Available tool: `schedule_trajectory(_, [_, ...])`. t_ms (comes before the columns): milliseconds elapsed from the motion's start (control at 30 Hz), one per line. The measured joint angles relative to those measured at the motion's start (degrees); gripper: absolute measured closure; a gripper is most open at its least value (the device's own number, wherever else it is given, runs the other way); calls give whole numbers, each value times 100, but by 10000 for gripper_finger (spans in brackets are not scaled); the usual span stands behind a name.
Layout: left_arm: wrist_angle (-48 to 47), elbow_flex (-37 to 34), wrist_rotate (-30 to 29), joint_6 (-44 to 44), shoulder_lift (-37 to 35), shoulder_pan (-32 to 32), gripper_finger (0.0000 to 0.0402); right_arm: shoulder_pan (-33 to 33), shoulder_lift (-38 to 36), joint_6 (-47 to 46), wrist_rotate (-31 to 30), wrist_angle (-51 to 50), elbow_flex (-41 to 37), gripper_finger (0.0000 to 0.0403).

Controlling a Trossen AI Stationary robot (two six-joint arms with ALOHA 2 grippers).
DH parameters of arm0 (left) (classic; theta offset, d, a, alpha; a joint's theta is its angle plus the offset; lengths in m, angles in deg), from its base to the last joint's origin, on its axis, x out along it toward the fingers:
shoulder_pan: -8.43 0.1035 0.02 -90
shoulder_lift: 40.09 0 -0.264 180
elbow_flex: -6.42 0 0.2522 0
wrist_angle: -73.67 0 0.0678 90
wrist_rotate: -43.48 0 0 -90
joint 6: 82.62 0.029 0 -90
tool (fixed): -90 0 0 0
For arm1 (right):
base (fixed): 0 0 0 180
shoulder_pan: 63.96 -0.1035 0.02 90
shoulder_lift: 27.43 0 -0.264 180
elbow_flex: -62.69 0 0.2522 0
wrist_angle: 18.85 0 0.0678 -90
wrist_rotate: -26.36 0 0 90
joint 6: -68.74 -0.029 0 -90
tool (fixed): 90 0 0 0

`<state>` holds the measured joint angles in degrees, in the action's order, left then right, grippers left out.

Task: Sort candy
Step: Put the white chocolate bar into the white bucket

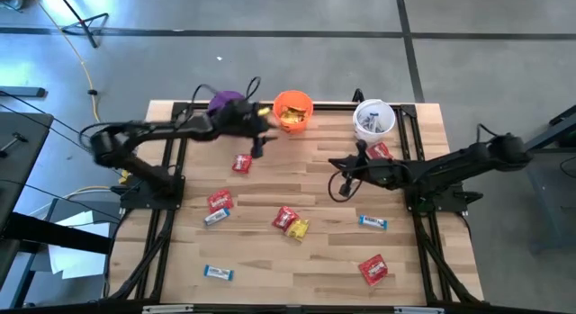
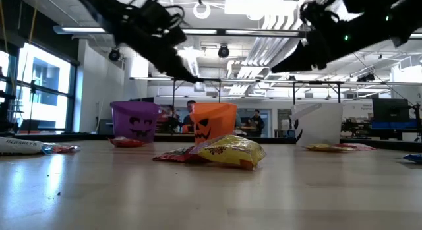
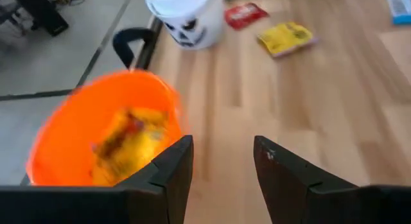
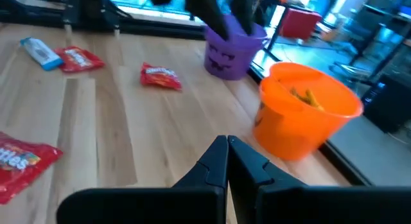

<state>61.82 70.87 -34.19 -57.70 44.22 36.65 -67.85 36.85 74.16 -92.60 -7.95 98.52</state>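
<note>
Currently left claw point(image 3: 221, 166) hovering beside orange bucket point(image 1: 292, 110), fingers parted, gripping nothing; yellow sweets lying inside bucket. Right claw point(image 4: 227, 161) hanging over surface point(image 1: 315, 260) near white bucket point(image 1: 373, 119), fingers pressed together, empty. Candy point(image 1: 290, 220) lying scattered flat across surface: red packets, yellow packet, blue-white bars. Judging packets light, thin, crinkly, slippery; best pinching across narrow width or crimped edge.
</note>
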Motion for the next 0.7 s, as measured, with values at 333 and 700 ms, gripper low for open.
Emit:
schedule_trajectory(333, [-2264,-1534,-1865,-1484,-2308,-2038,273,589,524,-104,569,547,-247,403])
schedule_trajectory(700, [-4541,-1529,-2230,-5221,-2403,-4218,280,576,517,-91,591,677,-232,403])
